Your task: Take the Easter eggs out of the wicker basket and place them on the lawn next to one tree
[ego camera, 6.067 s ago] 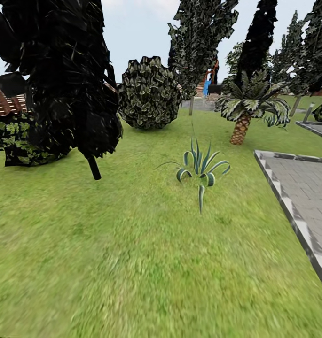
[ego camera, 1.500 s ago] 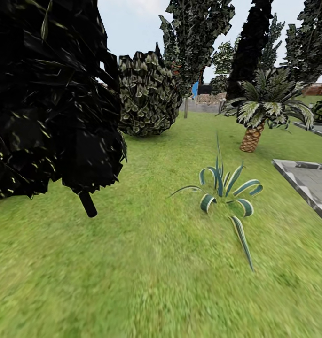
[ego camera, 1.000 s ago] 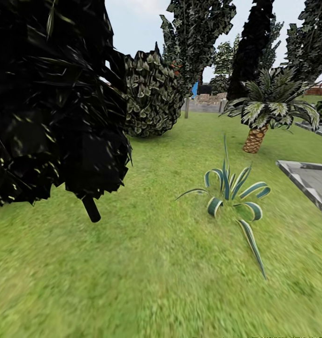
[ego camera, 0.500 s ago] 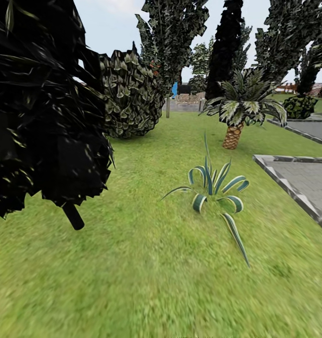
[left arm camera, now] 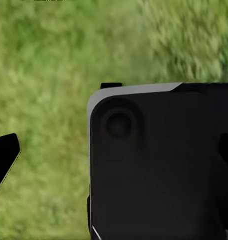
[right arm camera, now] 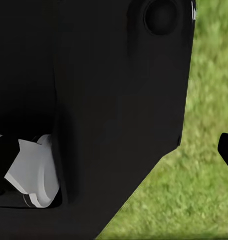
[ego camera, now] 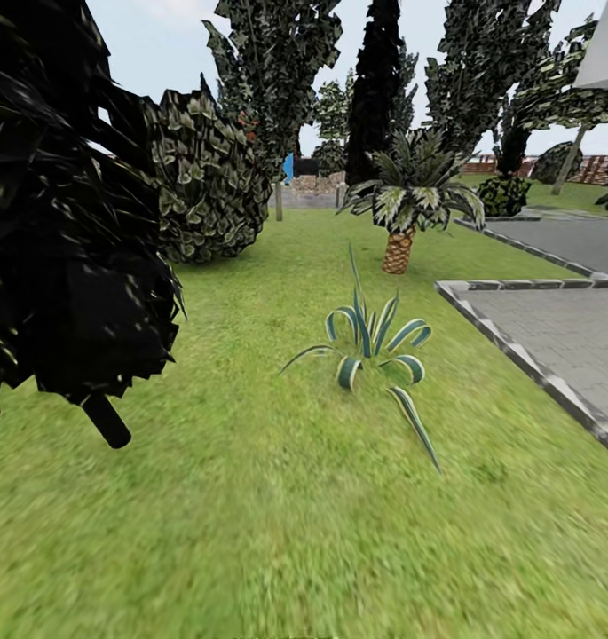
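The Easter eggs and the wicker basket are out of view. Mottled green lawn (ego camera: 250, 515) spreads ahead of me in the garden. A tree (ego camera: 279, 197) with a pale trunk and dark speckled leaves stands far off at the lawn's back. In the left wrist view a dark body panel (left arm camera: 158, 165) hangs over grass, with one black fingertip (left arm camera: 4, 157) at the picture's edge. The right wrist view shows another dark panel (right arm camera: 94, 100), grass and a black fingertip (right arm camera: 227, 149). Neither view shows how the jaws stand.
A dark-leaved tree with a thin black trunk (ego camera: 106, 422) looms close on the left. A striped spiky plant (ego camera: 370, 342) grows mid-lawn, with a round bush (ego camera: 206, 186) and a palm (ego camera: 398, 248) behind it. A grey paved patio (ego camera: 561, 328) with a kerb lies on the right.
The head view has come closer to the plants and swung right: the trees and spiky plant have slid left in the picture and more of the patio shows. That is camera motion.
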`<state>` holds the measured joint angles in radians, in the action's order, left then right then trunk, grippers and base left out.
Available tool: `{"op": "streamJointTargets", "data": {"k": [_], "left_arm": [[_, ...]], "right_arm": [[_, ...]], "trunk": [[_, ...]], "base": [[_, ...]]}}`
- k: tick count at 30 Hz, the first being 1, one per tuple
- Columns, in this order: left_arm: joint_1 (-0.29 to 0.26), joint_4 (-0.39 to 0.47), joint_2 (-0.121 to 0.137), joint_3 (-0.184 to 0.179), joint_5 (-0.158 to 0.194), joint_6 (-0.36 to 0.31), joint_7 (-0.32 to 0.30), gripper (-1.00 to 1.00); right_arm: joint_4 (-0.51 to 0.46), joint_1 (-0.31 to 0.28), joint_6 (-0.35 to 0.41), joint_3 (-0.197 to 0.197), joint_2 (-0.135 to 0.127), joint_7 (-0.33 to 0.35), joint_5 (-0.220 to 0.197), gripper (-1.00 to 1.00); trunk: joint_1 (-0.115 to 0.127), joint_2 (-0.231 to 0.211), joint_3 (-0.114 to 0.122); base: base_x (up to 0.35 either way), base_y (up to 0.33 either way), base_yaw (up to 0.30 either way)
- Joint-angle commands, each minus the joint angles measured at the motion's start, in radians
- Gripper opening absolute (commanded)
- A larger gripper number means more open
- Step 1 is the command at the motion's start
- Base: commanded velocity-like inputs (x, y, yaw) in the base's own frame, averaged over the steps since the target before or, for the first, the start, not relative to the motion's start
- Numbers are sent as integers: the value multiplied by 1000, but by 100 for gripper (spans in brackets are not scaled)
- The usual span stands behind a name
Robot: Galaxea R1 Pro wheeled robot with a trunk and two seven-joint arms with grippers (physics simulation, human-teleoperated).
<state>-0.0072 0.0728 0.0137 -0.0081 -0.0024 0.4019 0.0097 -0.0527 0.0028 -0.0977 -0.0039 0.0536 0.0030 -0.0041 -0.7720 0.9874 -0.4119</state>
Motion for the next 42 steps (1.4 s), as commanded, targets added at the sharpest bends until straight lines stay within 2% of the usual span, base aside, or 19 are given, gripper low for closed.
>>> {"op": "streamJointTargets", "data": {"k": [1,11,19,31,42], "left_arm": [[0,-1,0,-1,0,3,1,100],[0,-1,0,-1,-1,3,1,100],[0,-1,0,-1,-1,5,1,100],[0,-1,0,-1,-1,11,1,100],[0,-2,-1,-1,-2,32,1,100]], "right_arm": [[-1,0,-2,-1,0,0,0,100],[-1,0,-2,-1,0,0,0,100],[1,0,-2,-1,0,0,0,100],[2,0,-2,-1,0,1,-1,100],[2,0,-2,-1,-1,1,-2,100]], "trunk": [[0,1,-2],[0,1,-12],[0,1,-21],[0,1,-34],[0,1,-44]], "base": [[-53,144,-242],[-14,55,-229],[40,223,-225],[189,243,-225],[221,41,-244]]}}
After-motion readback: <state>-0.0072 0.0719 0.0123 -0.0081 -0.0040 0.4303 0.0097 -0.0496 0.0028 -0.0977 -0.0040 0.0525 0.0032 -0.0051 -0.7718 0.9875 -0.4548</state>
